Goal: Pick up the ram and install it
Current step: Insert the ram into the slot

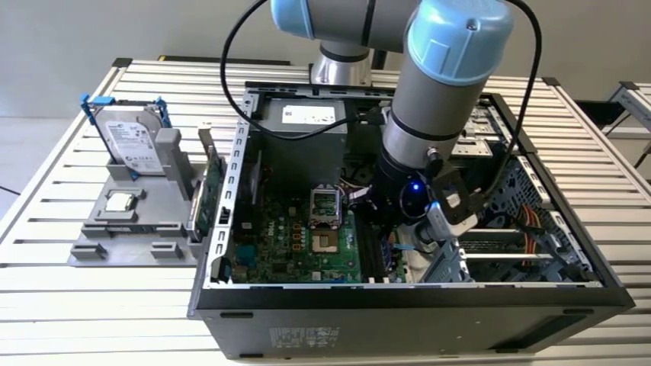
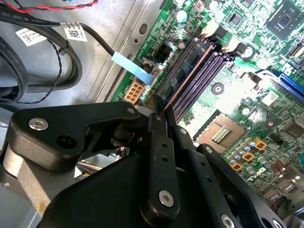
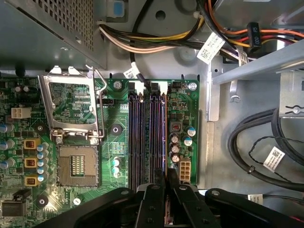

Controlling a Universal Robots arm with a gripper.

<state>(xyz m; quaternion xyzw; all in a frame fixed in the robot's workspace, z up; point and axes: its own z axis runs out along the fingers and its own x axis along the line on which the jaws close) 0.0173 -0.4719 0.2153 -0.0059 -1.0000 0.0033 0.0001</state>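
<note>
The pick-up was done: the gripper (image 2: 159, 111) had its fingers (image 3: 153, 199) closed on the ram (image 2: 186, 78), held edge-on directly over the memory slots (image 3: 147, 133), at three o'clock of the empty processor socket (image 3: 76, 166). Seating seemed unfinished.

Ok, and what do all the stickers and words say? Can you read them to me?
No text here is clear enough to quote.
White sticker on the hard drive: too small to read.
Label on the power box: too small.
Sticker on the case front: blurred.
Cable tags in both wrist views: too tiny.
Ram in the pincer: seen edge-on, no print visible.
</note>
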